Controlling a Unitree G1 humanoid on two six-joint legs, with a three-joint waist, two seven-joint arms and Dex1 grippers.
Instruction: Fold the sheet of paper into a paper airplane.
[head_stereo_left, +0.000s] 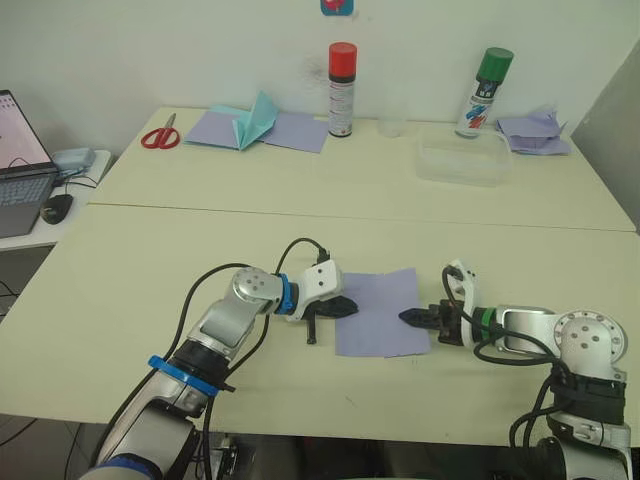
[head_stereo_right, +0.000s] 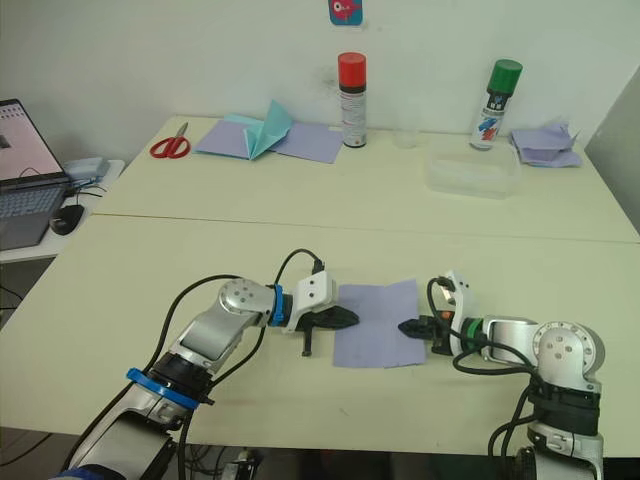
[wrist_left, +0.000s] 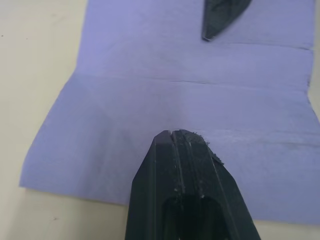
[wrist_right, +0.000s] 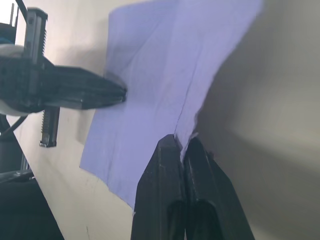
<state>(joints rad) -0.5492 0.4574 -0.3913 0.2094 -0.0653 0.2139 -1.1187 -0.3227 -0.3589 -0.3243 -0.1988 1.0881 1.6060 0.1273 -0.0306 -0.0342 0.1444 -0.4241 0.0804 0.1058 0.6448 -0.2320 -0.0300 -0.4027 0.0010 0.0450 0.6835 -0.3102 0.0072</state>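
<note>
The lavender sheet of paper (head_stereo_left: 380, 310) lies near the table's front edge, with lengthwise creases (wrist_left: 190, 82) across it. My left gripper (head_stereo_left: 348, 305) is shut, and its tip (wrist_left: 172, 135) rests on top of the sheet just inside its left edge. My right gripper (head_stereo_left: 405, 317) is shut on the sheet's right edge (wrist_right: 192, 125), which stands slightly raised off the table with a shadow under it. The two gripper tips face each other across the sheet. The paper airplane is at the back of the table.
At the back of the table are red scissors (head_stereo_left: 160, 136), the teal paper airplane on flat lavender sheets (head_stereo_left: 256, 122), a red-capped spray can (head_stereo_left: 342, 90), a green-capped can (head_stereo_left: 485, 92), a clear plastic container (head_stereo_left: 463, 160) and crumpled lavender scraps (head_stereo_left: 535, 132). A laptop (head_stereo_left: 20, 175) sits far left.
</note>
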